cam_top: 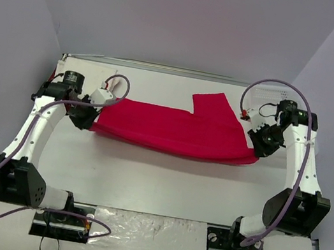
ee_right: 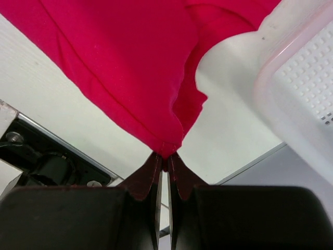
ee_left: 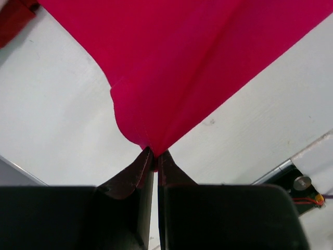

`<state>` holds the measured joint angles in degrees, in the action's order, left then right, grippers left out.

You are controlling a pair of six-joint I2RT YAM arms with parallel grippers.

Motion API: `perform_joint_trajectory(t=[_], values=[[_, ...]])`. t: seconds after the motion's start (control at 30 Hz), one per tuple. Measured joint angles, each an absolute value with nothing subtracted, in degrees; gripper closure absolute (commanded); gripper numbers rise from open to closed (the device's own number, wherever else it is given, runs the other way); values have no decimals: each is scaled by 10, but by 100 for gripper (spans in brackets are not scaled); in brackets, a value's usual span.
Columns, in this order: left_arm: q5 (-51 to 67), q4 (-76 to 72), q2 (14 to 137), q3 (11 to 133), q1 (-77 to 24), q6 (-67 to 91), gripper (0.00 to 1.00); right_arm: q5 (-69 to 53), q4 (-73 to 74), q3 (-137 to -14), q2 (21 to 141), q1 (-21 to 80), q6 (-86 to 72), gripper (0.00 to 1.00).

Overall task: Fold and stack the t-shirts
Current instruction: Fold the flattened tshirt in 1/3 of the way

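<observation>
A bright red t-shirt (cam_top: 179,130) stretches across the middle of the white table (cam_top: 157,181), one sleeve pointing to the back. My left gripper (cam_top: 88,123) is shut on its left corner; the left wrist view shows the cloth (ee_left: 197,67) pinched at the fingertips (ee_left: 154,155). My right gripper (cam_top: 257,151) is shut on its right corner; the right wrist view shows the hem (ee_right: 130,73) clamped at the tips (ee_right: 165,161). The shirt hangs between both grippers, its lower edge sagging. A white shirt is in view at the back left.
A white plastic lattice basket (cam_top: 275,95) stands at the back right, behind my right arm; it also shows in the right wrist view (ee_right: 302,88). A dark red piece of cloth (ee_left: 13,21) lies at the top left of the left wrist view. Grey walls enclose the table.
</observation>
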<state>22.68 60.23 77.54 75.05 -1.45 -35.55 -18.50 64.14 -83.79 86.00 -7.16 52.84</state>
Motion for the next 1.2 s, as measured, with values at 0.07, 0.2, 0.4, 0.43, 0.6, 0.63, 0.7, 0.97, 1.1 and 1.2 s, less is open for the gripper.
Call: perform_joint_trajectory(t=[0.07, 0.2, 0.4, 0.43, 0.6, 0.63, 0.7, 0.97, 1.1, 1.2], values=[[231, 611, 754, 724, -14, -364, 98, -185, 643, -808, 828, -72, 528, 100], [234, 626, 740, 682, -14, -383, 98, -184, 647, -751, 783, -72, 533, 100], [242, 644, 739, 635, -14, -412, 98, -174, 647, -675, 761, -72, 544, 100], [243, 645, 738, 630, -14, -418, 98, -173, 647, -667, 757, -72, 545, 100], [248, 660, 724, 603, -14, -449, 84, -163, 647, -639, 723, -72, 554, 80], [250, 665, 720, 598, -14, -457, 75, -159, 647, -630, 714, -72, 556, 67], [253, 677, 715, 593, -14, -475, 66, -148, 648, -619, 706, -72, 558, 56], [268, 726, 708, 592, -14, -523, 58, -128, 649, -611, 701, -72, 570, 37], [265, 716, 720, 592, -14, -516, 58, -126, 647, -628, 708, -72, 571, 38], [271, 692, 756, 597, -11, -494, 57, -131, 642, -671, 738, -72, 569, 39]])
